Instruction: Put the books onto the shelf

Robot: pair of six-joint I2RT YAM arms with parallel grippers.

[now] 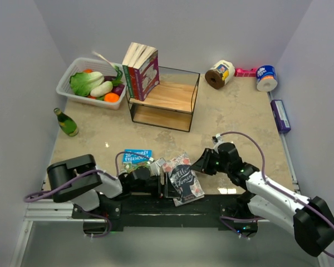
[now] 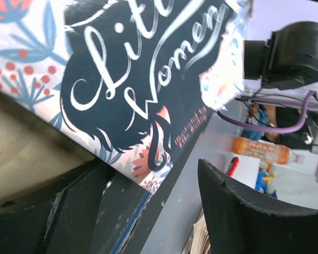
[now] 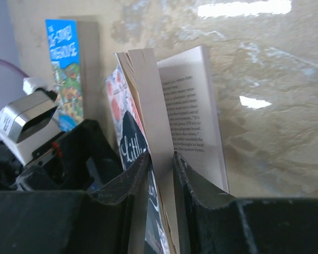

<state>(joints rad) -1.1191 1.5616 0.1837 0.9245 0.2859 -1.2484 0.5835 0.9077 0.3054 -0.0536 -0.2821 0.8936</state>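
Three books point(image 1: 140, 69) are stood on the shelf point(image 1: 170, 94), but the Treehouse book point(image 1: 137, 156) is left flat on the table point(image 1: 239, 111), and the Little Women book point(image 1: 185, 183) beside it is pinched by the right claw point(image 3: 160, 180), with the left claw point(image 2: 151, 180) spread wide.

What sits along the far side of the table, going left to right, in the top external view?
White vegetable basket → upright books → brown-ended roll → small pink item → blue-and-white roll.
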